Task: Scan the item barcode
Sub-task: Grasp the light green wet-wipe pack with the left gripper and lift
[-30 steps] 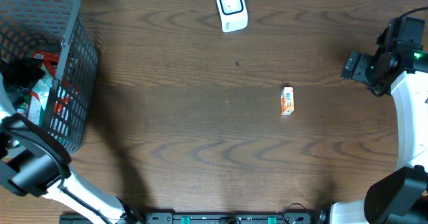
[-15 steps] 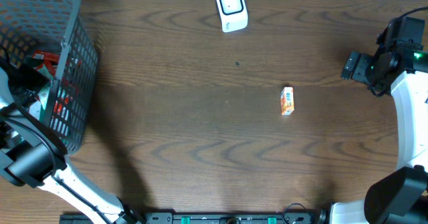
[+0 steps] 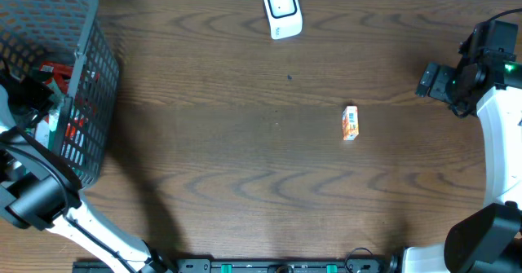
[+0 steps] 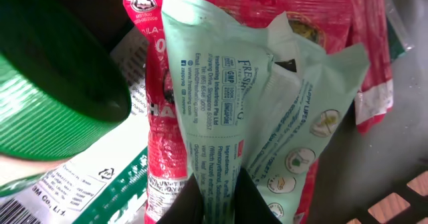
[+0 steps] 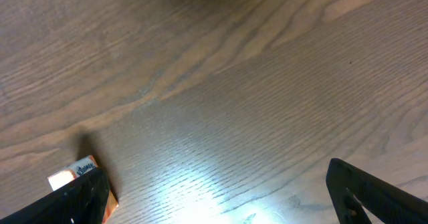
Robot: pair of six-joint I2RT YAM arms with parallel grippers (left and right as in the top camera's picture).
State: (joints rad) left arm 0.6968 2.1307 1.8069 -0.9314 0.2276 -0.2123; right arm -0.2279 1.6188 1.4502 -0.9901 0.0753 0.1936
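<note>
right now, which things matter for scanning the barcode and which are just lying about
In the job: left hand, shut on the mint-green pouch; white scanner; basket.
Lying about: small orange carton on the table; red packet and green lid in the basket; right hand, open.

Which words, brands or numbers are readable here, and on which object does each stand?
"GMP": badge on the mint-green pouch.
"Singapore": address line on the same pouch.
"HA": large white letters, cut off, on the red packet.
Other small print, the orange carton and the scanner: too small or blurred to read.
</note>
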